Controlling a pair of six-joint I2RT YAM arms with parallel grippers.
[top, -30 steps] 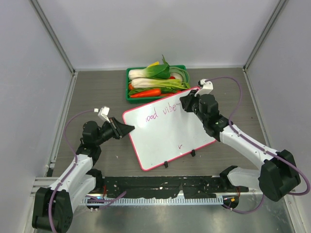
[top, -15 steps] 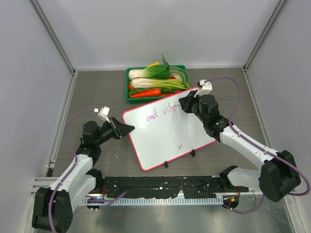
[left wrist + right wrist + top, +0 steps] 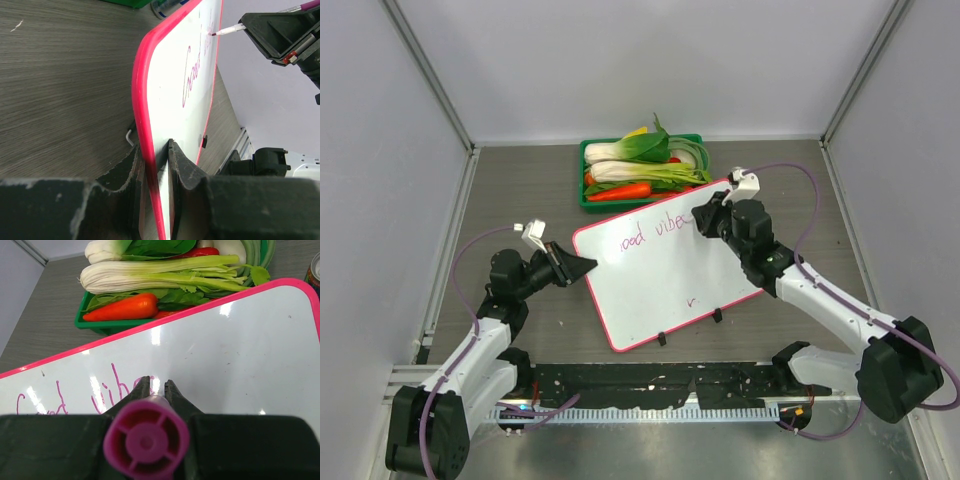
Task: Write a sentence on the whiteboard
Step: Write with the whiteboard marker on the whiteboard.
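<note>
The whiteboard (image 3: 660, 280), glossy white with a pink-red frame, lies tilted on the table. My left gripper (image 3: 582, 266) is shut on its left edge, and the left wrist view shows the red frame (image 3: 142, 100) pinched between the fingers (image 3: 155, 150). My right gripper (image 3: 698, 215) is shut on a magenta marker (image 3: 146, 440), whose tip (image 3: 227, 31) touches the board's upper part. The sentence (image 3: 645, 233) reads "Good vibe" in magenta, with its last letters just left of the right gripper (image 3: 158, 382).
A green tray (image 3: 584, 175) of vegetables stands just behind the board, and a can (image 3: 315, 270) sits by its right end. Lower on the board there is a small purple tick (image 3: 691, 298). Two black clips (image 3: 661, 338) sit on the board's near edge. Grey walls enclose the table.
My right gripper with the marker has barely moved. The left arm and the board have not moved.
</note>
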